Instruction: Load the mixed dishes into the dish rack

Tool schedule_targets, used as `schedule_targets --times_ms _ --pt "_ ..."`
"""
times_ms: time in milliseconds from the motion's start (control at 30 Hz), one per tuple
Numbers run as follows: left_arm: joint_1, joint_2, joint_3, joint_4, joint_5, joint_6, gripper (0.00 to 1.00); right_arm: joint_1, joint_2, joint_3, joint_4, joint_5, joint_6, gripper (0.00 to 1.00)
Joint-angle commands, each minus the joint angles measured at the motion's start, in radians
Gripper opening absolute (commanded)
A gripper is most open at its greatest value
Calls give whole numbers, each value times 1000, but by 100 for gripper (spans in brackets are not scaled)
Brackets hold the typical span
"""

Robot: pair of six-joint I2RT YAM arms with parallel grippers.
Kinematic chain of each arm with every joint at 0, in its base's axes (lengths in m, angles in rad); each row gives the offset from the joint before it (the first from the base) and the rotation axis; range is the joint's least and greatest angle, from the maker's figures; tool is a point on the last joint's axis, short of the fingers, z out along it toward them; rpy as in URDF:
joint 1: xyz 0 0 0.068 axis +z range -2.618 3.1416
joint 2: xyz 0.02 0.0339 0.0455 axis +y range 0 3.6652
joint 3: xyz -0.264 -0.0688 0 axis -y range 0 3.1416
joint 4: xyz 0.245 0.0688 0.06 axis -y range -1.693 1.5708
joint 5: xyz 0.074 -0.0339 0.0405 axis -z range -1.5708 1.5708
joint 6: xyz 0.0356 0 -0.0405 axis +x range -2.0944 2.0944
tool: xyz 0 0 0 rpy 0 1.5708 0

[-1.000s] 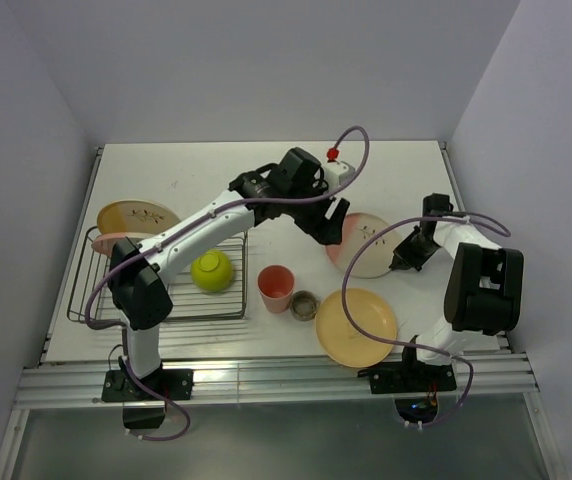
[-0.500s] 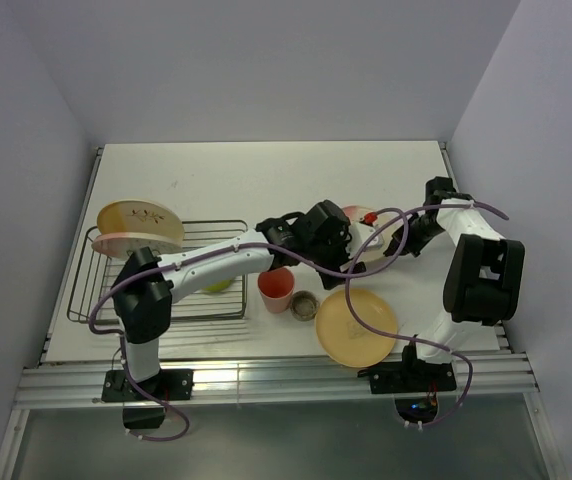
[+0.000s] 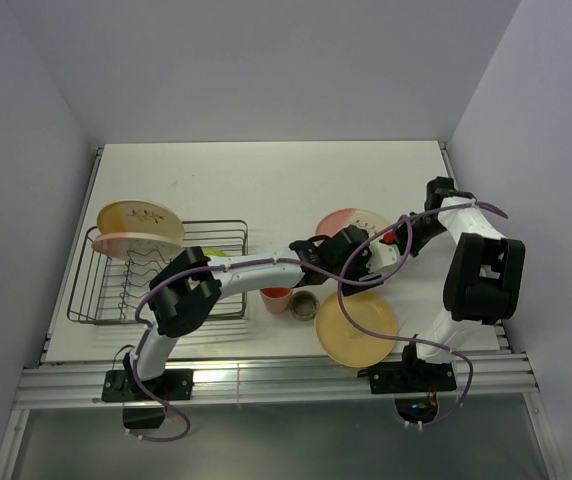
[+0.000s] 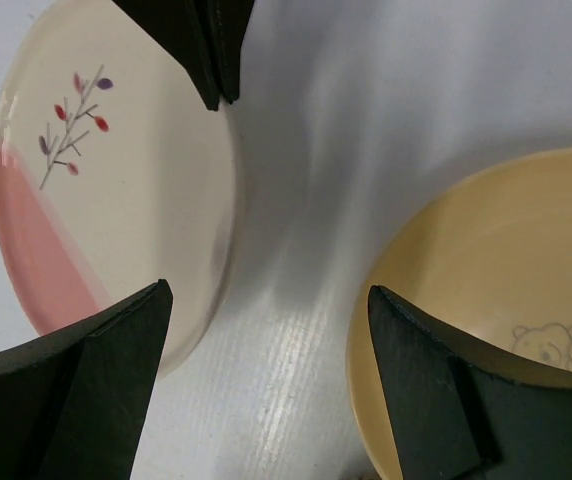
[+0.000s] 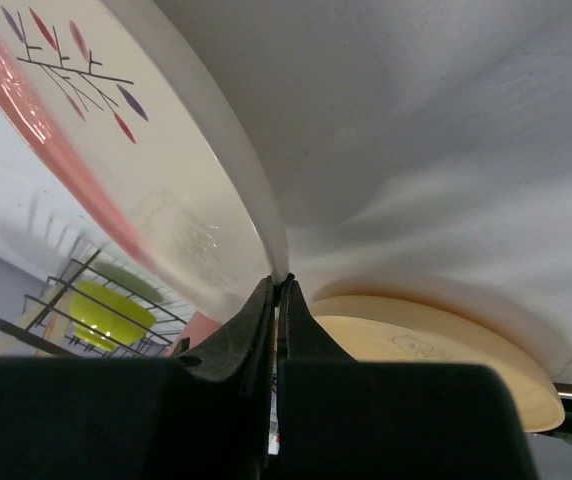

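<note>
The cream-and-pink plate with a sprig drawing lies right of centre. My right gripper is shut on its right rim, which shows in the right wrist view. My left gripper is open and empty, low over the bare table between that plate and the yellow-orange plate, also in the top view. The pink cup and the tiny grey-brown cup stand left of the yellow plate. The dish rack holds two plates at its left end. The yellow-green bowl sits in the rack.
The left arm stretches across the rack's right side and hides the bowl in the top view. The right gripper's fingers show at the top of the left wrist view. White walls enclose the table on three sides.
My left arm has swung from the back of the table forward and down, to between the two plates. My right gripper has raised the plate's rim, moving back a little.
</note>
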Motion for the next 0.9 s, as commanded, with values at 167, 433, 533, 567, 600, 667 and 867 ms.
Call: schedule_targets --times_ms 167,433,533,567,600,667,867 --pt "-15 117 33 101 -209 60 86 -9 -28 56 -35 -105 3 0" --pt "-11 202 96 77 -249 25 84 -26 -53 49 -48 -126 0 0" --pt "-6 208 97 90 -279 22 81 -28 -63 44 -46 -128 0 0" --pt "-5 212 100 92 -292 25 79 -28 -67 41 -46 -131 0 0" --pt "-3 215 103 95 -319 26 77 -28 -73 35 -45 -138 1 0" --pt "0 219 122 103 -353 29 60 -29 -82 30 -40 -143 0 0" --pt "9 188 159 112 -460 42 0 -31 -106 30 -37 -166 -17 0"
